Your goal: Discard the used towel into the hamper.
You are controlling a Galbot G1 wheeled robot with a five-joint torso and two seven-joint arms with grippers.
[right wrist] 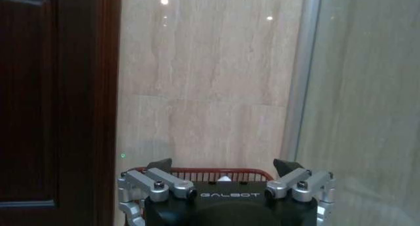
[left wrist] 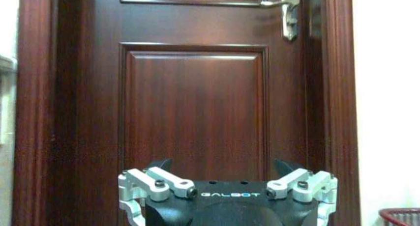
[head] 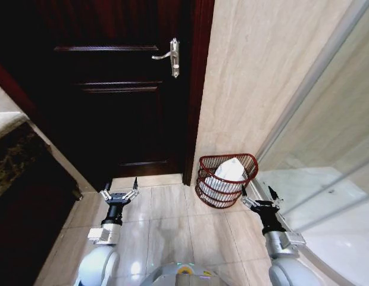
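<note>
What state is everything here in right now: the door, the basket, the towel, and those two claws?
Door: shut, handle level.
Hamper: upright on the floor by the wall, holding a towel.
Towel: white, bunched inside the hamper.
Left gripper: open, empty, facing the door.
Right gripper: open, empty, beside the hamper.

Small half-round reddish-brown openwork wire hamper [head: 226, 180] — bars a deep red against the pale wall. Crumpled towel [head: 227, 176] inside it: plain white, unpatterned. Panelled wooden door [head: 113, 89]: dark mahogany red-brown, with a silver metal lever handle [head: 171, 56]. Wall tiles [head: 256, 71] beige with faint streaking. Floor tiles [head: 166, 229] light cream, glossy. Both grippers — left gripper [head: 119, 190], right gripper [head: 259, 198] — black bodies, silver linkages.
</note>
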